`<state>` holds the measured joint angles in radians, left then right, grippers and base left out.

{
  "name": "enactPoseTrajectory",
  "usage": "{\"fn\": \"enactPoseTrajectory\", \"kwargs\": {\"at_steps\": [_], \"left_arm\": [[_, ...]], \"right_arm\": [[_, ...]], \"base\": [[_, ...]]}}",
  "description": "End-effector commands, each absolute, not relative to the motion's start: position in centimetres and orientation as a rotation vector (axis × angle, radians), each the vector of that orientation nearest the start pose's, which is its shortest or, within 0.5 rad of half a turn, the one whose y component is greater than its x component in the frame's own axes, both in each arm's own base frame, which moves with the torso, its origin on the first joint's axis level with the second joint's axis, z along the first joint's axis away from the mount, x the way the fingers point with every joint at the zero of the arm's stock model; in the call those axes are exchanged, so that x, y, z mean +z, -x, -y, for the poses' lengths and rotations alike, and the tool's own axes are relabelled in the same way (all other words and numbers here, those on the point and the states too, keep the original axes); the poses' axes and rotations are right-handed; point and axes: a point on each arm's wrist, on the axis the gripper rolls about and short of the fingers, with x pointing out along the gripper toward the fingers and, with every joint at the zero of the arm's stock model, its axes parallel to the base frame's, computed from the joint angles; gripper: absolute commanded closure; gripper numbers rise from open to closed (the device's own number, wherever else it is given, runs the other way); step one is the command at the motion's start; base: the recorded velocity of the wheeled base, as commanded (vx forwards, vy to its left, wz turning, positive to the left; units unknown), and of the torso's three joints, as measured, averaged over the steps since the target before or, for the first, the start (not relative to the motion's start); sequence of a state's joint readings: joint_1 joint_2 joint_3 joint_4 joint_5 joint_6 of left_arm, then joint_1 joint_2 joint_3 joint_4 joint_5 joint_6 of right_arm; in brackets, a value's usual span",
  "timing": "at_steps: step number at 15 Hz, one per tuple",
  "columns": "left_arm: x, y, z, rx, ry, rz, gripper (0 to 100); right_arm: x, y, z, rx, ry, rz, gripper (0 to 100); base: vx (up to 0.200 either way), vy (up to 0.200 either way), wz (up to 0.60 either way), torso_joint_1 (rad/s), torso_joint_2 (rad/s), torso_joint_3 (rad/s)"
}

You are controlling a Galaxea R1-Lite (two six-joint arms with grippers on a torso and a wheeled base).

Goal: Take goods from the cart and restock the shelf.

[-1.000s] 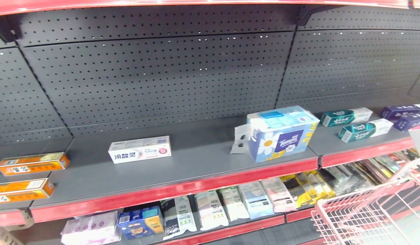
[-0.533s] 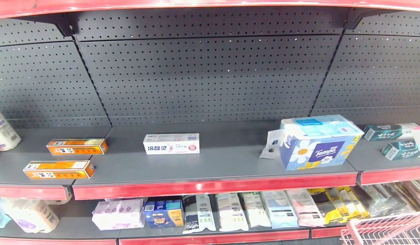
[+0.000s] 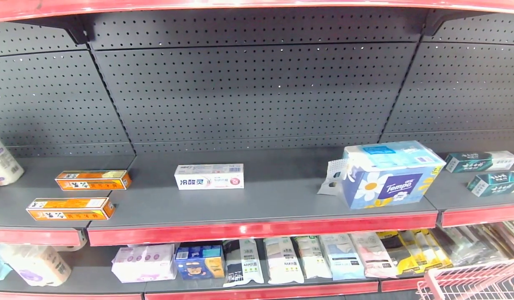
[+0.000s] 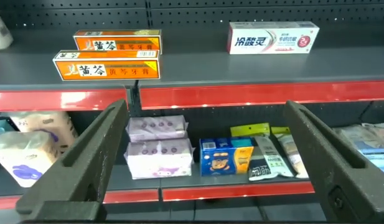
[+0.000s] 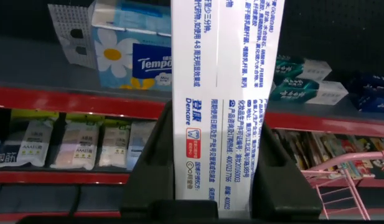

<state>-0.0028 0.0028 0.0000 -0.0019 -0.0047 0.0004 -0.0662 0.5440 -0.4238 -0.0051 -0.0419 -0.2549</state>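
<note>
My right gripper (image 5: 216, 143) is shut on a long white toothpaste box (image 5: 226, 93), held upright in front of the grey shelf (image 3: 261, 208) with its red front edge. Behind the box stand a blue tissue pack (image 5: 132, 56) and green toothpaste boxes (image 5: 300, 81). My left gripper (image 4: 204, 112) is open with nothing between its fingers, level with the red edge, below two orange boxes (image 4: 107, 56). On the shelf lie a matching white toothpaste box (image 3: 209, 176) and the tissue pack (image 3: 388, 175); the pink wire cart (image 3: 473, 281) stands in front at the lower right.
Two orange boxes (image 3: 93, 180) lie at the shelf's left, green boxes (image 3: 481, 161) at its right. Bare shelf stretches between the white box and the tissue pack. The lower shelf (image 3: 257, 287) holds tissue packs and several flat packets. A perforated back wall (image 3: 248, 91) rises behind.
The head camera swung left and levelled, so the whole shelf slid right in the picture. The white box seen at the right edge earlier has passed out of that view.
</note>
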Motion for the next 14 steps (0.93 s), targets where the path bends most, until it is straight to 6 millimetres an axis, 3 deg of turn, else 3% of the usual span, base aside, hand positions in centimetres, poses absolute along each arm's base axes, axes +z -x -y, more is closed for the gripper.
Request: {"fn": "enactPoseTrajectory", "kwargs": {"at_steps": [1,3,4,6,9,10,11,13,14], "left_arm": [[7.6,2.3,0.0,-0.008,-0.003,0.0,0],[8.7,2.5,0.0,-0.015,-0.022,0.028,0],[13.9,2.0,0.0,-0.042,0.017,0.026,0],[20.4,-1.0,0.1,-0.092,0.141,-0.023,0],[21.8,-7.5,0.4,-0.017,0.14,-0.24,0],[22.5,-10.9,0.5,-0.002,0.175,-0.309,0],[22.9,-12.2,0.6,-0.001,0.189,-0.312,0],[22.7,-19.2,1.0,-0.004,0.258,-0.423,0],[22.3,-21.5,1.1,-0.011,0.28,-0.467,0]], "right_arm": [[20.8,-2.8,0.4,-0.142,0.255,-0.104,100],[22.4,-3.2,0.4,-0.153,0.234,-0.08,100],[22.5,-3.3,0.5,-0.154,0.214,-0.077,100],[21.5,-2.8,0.4,-0.139,0.203,-0.093,100],[21.2,-2.9,0.4,-0.135,0.223,-0.107,100],[21.3,-3.1,0.4,-0.116,0.23,-0.109,100],[21.4,-3.2,0.3,-0.102,0.233,-0.11,100],[21.9,-3.7,0.3,-0.08,0.256,-0.108,100],[22.2,-3.8,0.3,-0.076,0.267,-0.105,100]], "base": [[0.0,0.0,0.0,0.0,0.0,0.0],[0.0,0.0,0.0,0.0,0.0,0.0],[0.0,0.0,0.0,0.0,0.0,0.0],[0.0,0.0,0.0,0.0,0.0,0.0],[0.0,0.0,0.0,0.0,0.0,0.0],[0.0,0.0,0.0,0.0,0.0,0.0],[0.0,0.0,0.0,0.0,0.0,0.0],[0.0,0.0,0.0,0.0,0.0,0.0],[0.0,0.0,0.0,0.0,0.0,0.0]]}}
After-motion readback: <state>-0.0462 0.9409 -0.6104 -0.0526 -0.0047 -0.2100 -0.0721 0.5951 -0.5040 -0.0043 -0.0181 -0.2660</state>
